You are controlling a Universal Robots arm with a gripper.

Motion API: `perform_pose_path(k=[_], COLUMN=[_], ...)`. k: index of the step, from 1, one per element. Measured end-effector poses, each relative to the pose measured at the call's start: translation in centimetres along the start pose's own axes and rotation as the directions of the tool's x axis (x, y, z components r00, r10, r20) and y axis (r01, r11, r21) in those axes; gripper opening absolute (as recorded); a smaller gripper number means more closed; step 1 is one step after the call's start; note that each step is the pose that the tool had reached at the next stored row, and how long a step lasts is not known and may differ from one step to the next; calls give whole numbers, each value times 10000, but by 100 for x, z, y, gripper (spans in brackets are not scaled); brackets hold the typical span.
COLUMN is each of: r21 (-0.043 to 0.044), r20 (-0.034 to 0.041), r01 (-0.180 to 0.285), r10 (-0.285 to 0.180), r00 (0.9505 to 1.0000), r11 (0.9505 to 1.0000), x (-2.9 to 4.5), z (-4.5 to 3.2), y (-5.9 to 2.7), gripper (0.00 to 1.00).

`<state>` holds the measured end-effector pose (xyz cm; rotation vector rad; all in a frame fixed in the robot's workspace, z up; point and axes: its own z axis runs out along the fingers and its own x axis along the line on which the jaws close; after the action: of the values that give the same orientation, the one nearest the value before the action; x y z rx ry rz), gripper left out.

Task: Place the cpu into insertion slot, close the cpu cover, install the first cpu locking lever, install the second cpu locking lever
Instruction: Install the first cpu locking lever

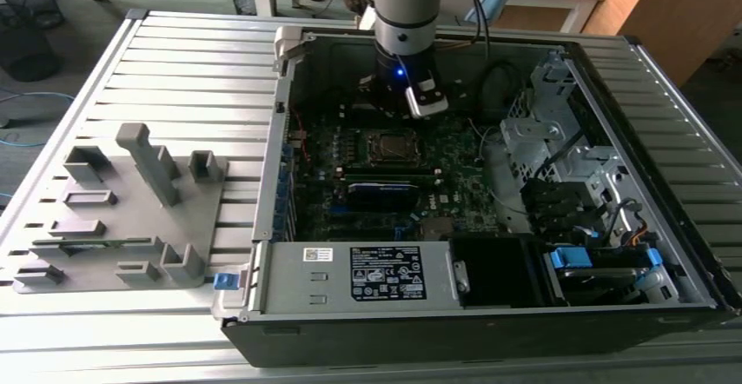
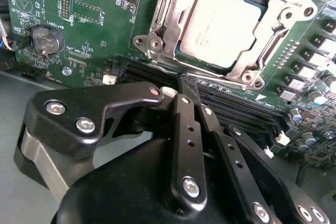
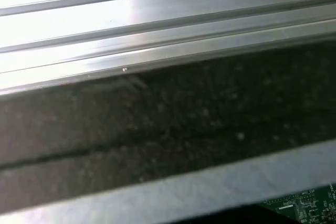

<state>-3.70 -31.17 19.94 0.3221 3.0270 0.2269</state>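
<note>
In the second wrist view the cpu (image 2: 223, 24) lies flat in the insertion slot (image 2: 185, 57), and the cpu cover (image 2: 167, 17) appears to be folded down around it, with the silver top showing through its window. The work therefore looks to be at the lever stage. A thin locking lever (image 2: 210, 74) runs along the socket edge nearest the gripper (image 2: 182, 85), though I cannot tell whether it is hooked under its catch. The gripper's two black fingers are pressed together with nothing between them, and their tips hang just beside that edge, over the black memory slots (image 2: 236, 111) on the green motherboard (image 2: 94, 3). In the exterior view the gripper sits just on the far side of the socket, inside the open computer case (image 1: 347, 332). To do this step well, I judge that the closed tip should serve as a pusher, meeting the lever near its free end. It should press down and sideways in one smooth arc. The tip should stay clear of the cpu top and the small parts around the socket, because a slip there could scrape the board.
</note>
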Motion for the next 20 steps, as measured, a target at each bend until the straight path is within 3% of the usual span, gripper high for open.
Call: perform_pose_path(k=[9,20], r21=[-40,-43], r20=[-55,-56], r01=[-12,-25], r10=[11,25], r00=[10000,10000], r11=[10000,10000], x=[-65,-82], z=[4,9], y=[-3,-7], gripper=[11,11])
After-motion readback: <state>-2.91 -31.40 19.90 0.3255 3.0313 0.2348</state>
